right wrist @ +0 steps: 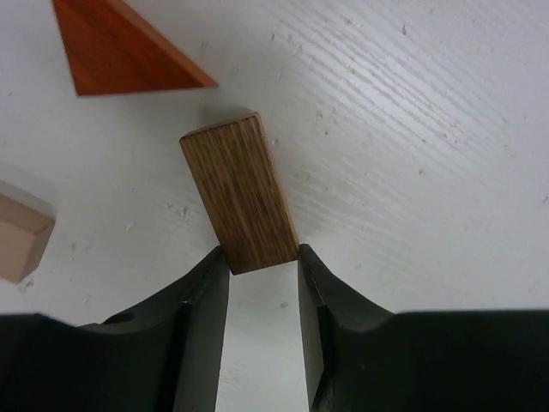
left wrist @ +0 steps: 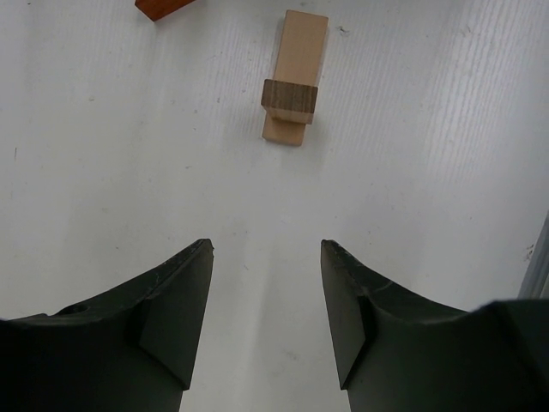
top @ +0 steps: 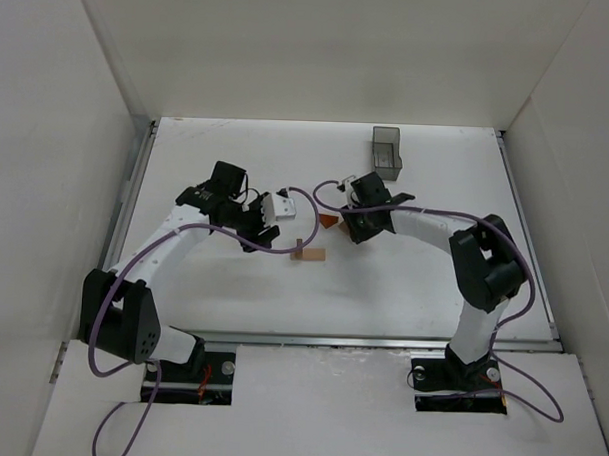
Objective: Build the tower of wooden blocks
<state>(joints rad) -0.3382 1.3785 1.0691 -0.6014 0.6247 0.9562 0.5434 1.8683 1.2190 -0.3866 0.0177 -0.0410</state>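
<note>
While the left hand [left wrist: 266,249] hangs open, the right hand [right wrist: 262,253] pinches a brown block [right wrist: 236,193].

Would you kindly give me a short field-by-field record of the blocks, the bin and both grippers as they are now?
Left gripper: open, nothing between the fingers
Right gripper: shut on the near end of the brown block
Stack: small block on top of the flat pale block
Orange triangle: lying loose, beyond the brown block
Bin: far side, apart from the blocks
</note>
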